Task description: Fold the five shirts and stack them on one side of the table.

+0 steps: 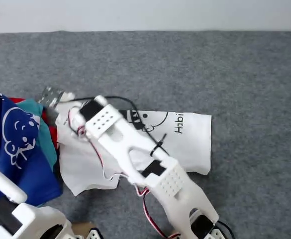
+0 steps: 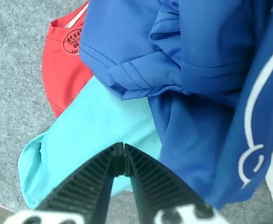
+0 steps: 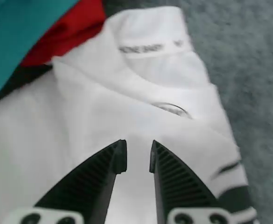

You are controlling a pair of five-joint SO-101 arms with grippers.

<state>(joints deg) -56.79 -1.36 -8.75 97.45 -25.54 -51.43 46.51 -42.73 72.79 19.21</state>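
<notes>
Our right gripper [image 3: 137,156] hangs barely parted, empty, over the white shirt [image 3: 127,107]; limp, light cloth, we'd pinch its edge.

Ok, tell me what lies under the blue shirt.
A teal shirt lies directly under the blue shirt, with a red shirt below that. Anything further beneath is covered.

Passage over grey table [image 1: 244,69] beyond white shirt [image 1: 192,144], shirt pile [image 1: 21,149] blocking left side
</notes>
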